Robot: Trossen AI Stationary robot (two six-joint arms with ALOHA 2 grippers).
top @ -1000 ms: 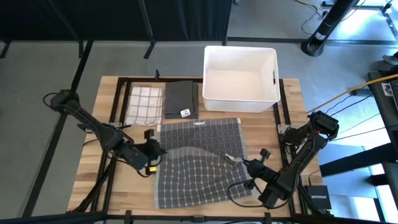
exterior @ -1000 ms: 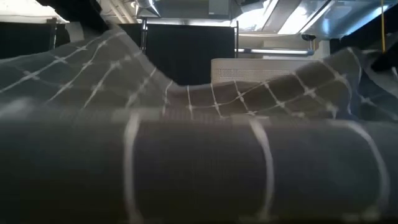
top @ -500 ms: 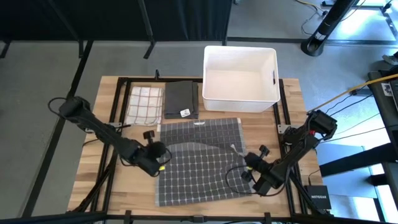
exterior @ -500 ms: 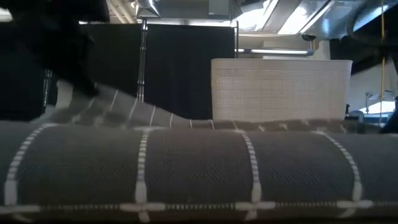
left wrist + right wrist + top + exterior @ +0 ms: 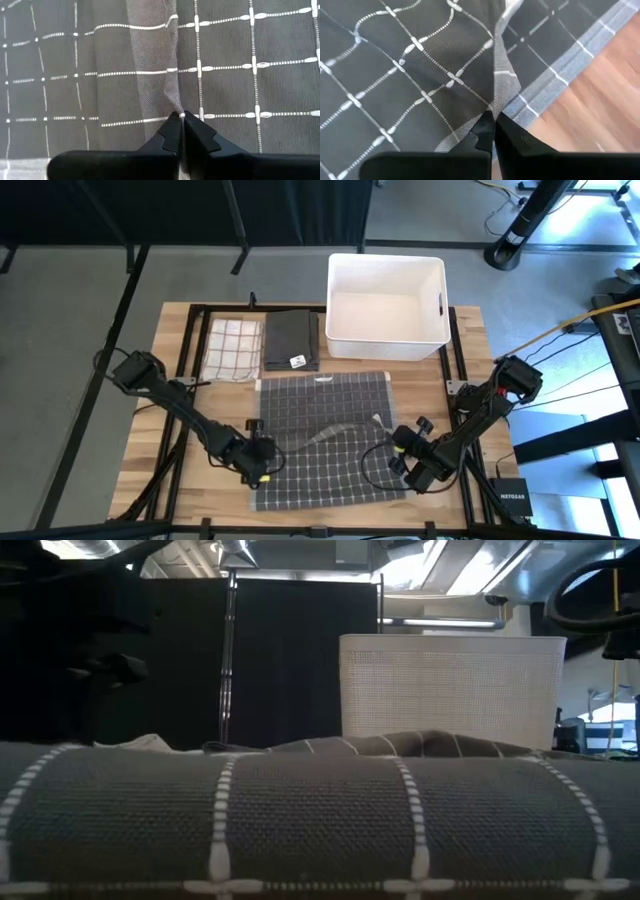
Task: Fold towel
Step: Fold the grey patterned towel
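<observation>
The grey towel (image 5: 330, 470) with a white grid lies spread on the wooden table (image 5: 190, 470). Its far edge is flat, and a low ridge (image 5: 335, 435) runs across its middle. My left gripper (image 5: 262, 472) is down at the towel's left side, shut on cloth (image 5: 179, 116). At the towel's right side my right gripper (image 5: 398, 462) is also shut on cloth (image 5: 492, 117). In the low view the towel's near edge (image 5: 320, 820) fills the foreground. My left gripper pinches a raised fold of the towel (image 5: 172, 100) between its two fingers, close to the towel's left edge. The fingers slant down from above. The fold stands up from the cloth lying flat around it. My right gripper pinches a raised fold (image 5: 497, 97) between its two fingers, just inside the towel's hemmed right edge (image 5: 545, 75). The fingers slant down from above. The cloth around them rests on the table, slack.
A white basket (image 5: 385, 305) stands at the far edge. Left of it lie a folded dark grey cloth (image 5: 292, 340) and a folded white checked cloth (image 5: 232, 345). Bare wood (image 5: 600, 100) shows right of the towel.
Both grippers have come down, still shut on the towel; the left one has also gone toward the near edge. The lifted middle of the towel has sunk to a low ridge, while its far edge has stayed flat in place.
</observation>
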